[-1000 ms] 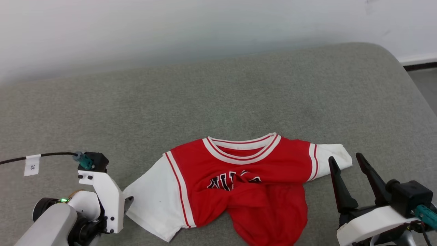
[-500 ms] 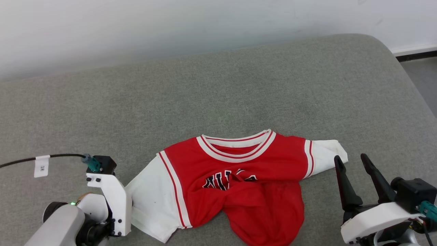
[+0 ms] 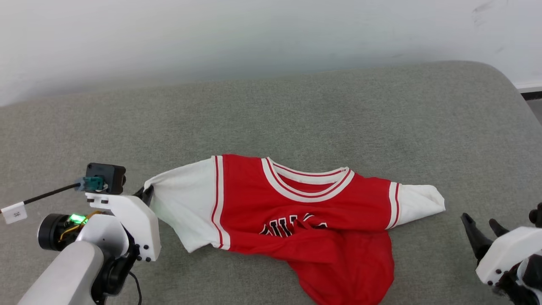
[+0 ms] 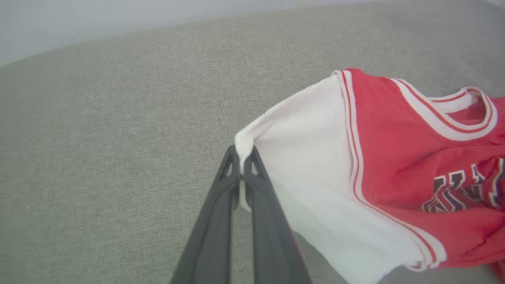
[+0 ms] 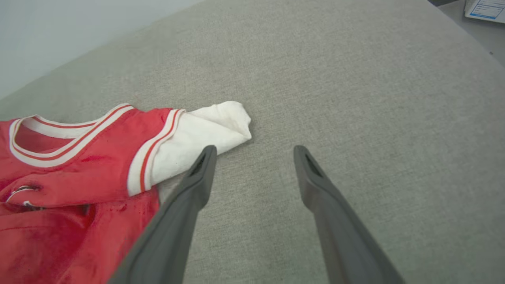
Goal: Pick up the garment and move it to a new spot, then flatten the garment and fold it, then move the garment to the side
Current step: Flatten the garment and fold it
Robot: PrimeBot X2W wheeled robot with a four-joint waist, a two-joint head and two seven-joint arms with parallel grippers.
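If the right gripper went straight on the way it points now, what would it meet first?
Probably bare grey upholstered cushion: the right gripper, jaws open, aims just beside the white sleeve of the red jersey T-shirt, seemingly missing it.

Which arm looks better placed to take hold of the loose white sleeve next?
Probably right: the right tool is open beside that sleeve of the garment, while the left tool is shut on the other sleeve.

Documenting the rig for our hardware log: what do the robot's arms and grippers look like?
The left gripper and right gripper: two long tapering dark fingers on white mounts. Left forearm pale grey, with green light, black box, teal plug, black cable carrying a white tag.
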